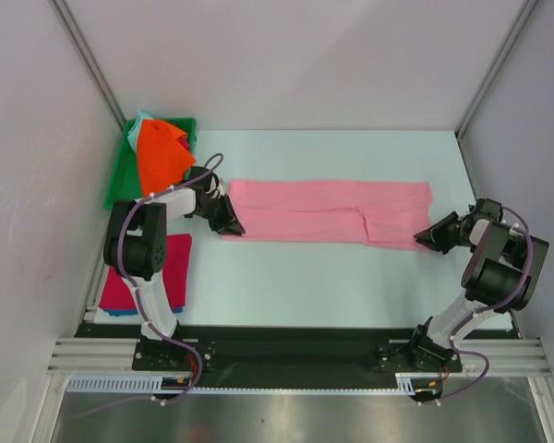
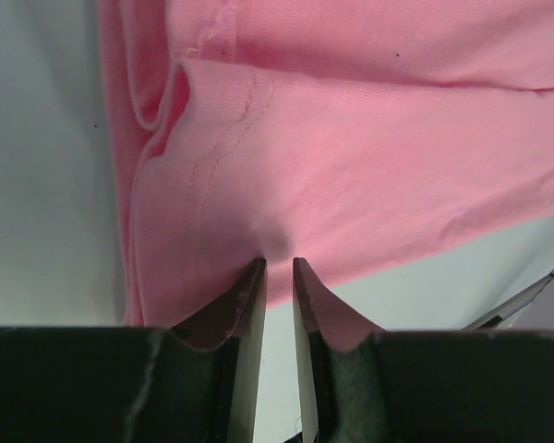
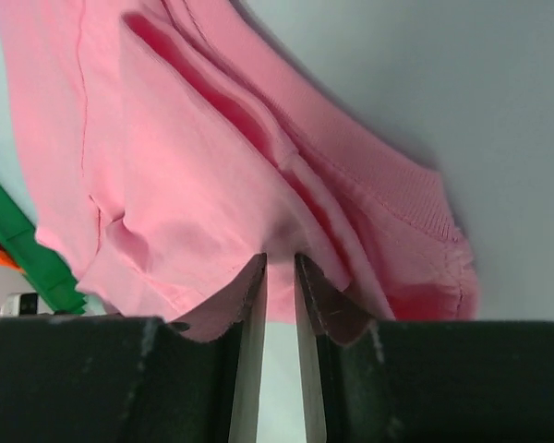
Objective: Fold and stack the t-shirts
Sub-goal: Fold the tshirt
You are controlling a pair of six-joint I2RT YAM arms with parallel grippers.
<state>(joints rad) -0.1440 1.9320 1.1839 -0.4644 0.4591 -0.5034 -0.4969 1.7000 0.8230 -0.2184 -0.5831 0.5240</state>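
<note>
A light pink t-shirt [image 1: 328, 212] lies folded into a long band across the table's middle. My left gripper [image 1: 229, 221] is at its left end. In the left wrist view the jaws [image 2: 279, 263] stand a narrow gap apart, with the pink hem [image 2: 351, 166] reaching between the tips. My right gripper [image 1: 427, 238] is at the shirt's right end, also slightly open [image 3: 280, 258], and pink cloth [image 3: 185, 185] sits between its fingertips. A bright orange t-shirt [image 1: 162, 152] lies crumpled in the tray over a pale teal one [image 1: 144, 118]. A folded magenta-red t-shirt [image 1: 148, 277] rests at the near left.
The green plastic tray [image 1: 120, 175] stands at the back left beside the left arm, and its edge [image 3: 18, 240] shows in the right wrist view. White walls and metal frame posts close in the table on three sides.
</note>
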